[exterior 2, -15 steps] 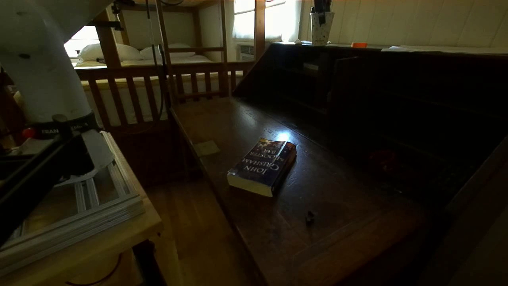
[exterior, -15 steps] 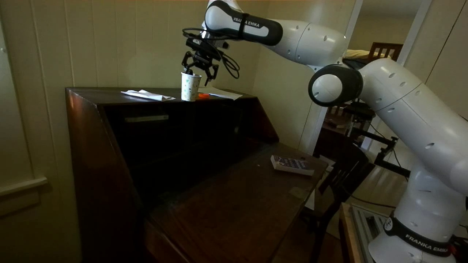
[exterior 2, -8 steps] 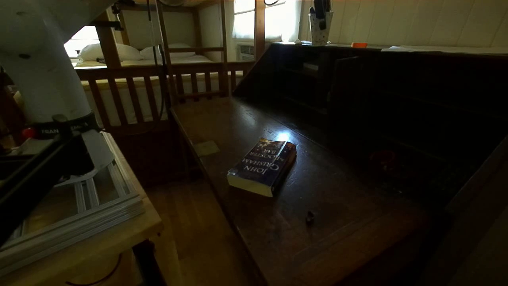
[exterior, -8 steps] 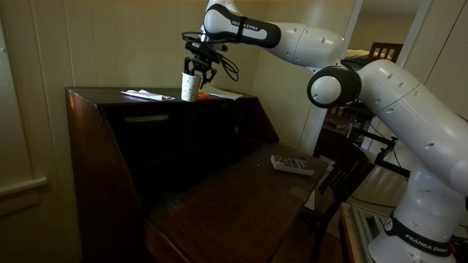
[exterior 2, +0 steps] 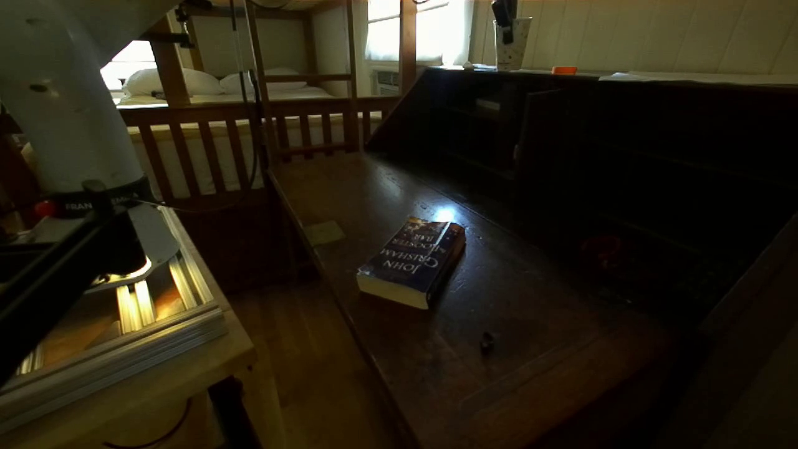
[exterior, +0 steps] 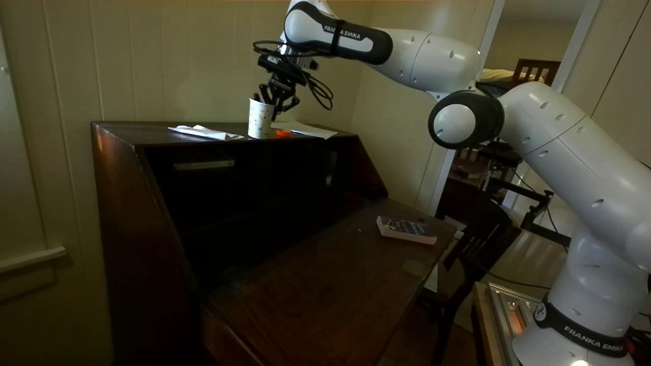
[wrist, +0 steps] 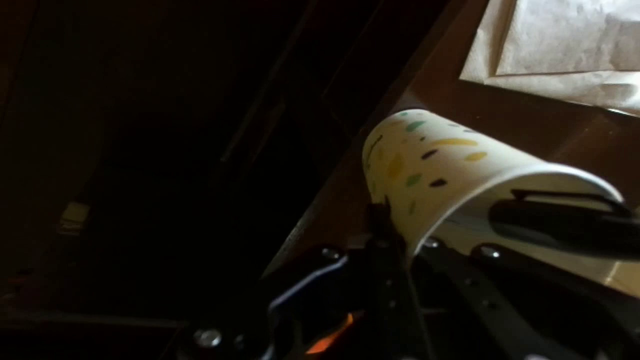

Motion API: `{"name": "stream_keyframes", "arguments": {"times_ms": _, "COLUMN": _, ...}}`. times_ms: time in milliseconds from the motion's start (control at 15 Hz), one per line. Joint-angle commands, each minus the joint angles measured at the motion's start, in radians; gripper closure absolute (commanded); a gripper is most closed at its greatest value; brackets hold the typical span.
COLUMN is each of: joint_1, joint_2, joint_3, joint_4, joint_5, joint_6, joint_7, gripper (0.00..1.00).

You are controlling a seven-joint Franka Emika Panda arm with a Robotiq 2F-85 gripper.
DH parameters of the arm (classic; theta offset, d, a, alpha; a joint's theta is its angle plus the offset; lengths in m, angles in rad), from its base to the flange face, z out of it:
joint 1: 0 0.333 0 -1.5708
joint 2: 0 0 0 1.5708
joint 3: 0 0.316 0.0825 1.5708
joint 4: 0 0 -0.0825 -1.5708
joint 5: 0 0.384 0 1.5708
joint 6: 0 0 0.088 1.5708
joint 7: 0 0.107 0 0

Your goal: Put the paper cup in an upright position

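The paper cup (exterior: 260,121), white with coloured flecks, stands about upright at the front edge of the desk top, mouth up. It shows too in an exterior view (exterior 2: 511,50). Whether its base touches the wood I cannot tell. My gripper (wrist: 404,247) is shut on the cup's wall: one finger is inside the mouth and the other outside, with the rim running between them. From an exterior view, the gripper (exterior: 272,105) comes down from above on the cup's right side. A dark rod-like shape (wrist: 555,225) reaches into the mouth; what it is I cannot tell.
Folded white paper (exterior: 203,132) lies left of the cup on the desk top. An orange item (exterior: 283,133) and a white sheet (exterior: 313,131) are to its right. Below are the dark open compartments (exterior: 244,188) and a book (exterior: 407,230) on the lowered desk leaf.
The jaws, spread with one finger in the cup a second ago, have closed on its wall. The cup has shifted slightly. A bright light now shows at the robot's base.
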Motion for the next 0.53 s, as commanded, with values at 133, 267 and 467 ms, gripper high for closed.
{"name": "stream_keyframes", "arguments": {"times_ms": 133, "joint_1": -0.020, "joint_2": -0.037, "joint_3": 0.013, "joint_4": -0.008, "joint_5": 0.027, "joint_6": -0.079, "joint_7": 0.196, "gripper": 1.00}}
{"name": "stream_keyframes", "arguments": {"times_ms": 267, "joint_1": -0.022, "joint_2": -0.038, "joint_3": 0.012, "joint_4": -0.007, "joint_5": 0.026, "joint_6": -0.098, "joint_7": 0.255, "gripper": 1.00}}
{"name": "stream_keyframes", "arguments": {"times_ms": 467, "joint_1": -0.013, "joint_2": -0.026, "joint_3": 0.009, "joint_4": 0.002, "joint_5": 0.014, "joint_6": -0.081, "joint_7": 0.307, "gripper": 0.74}}
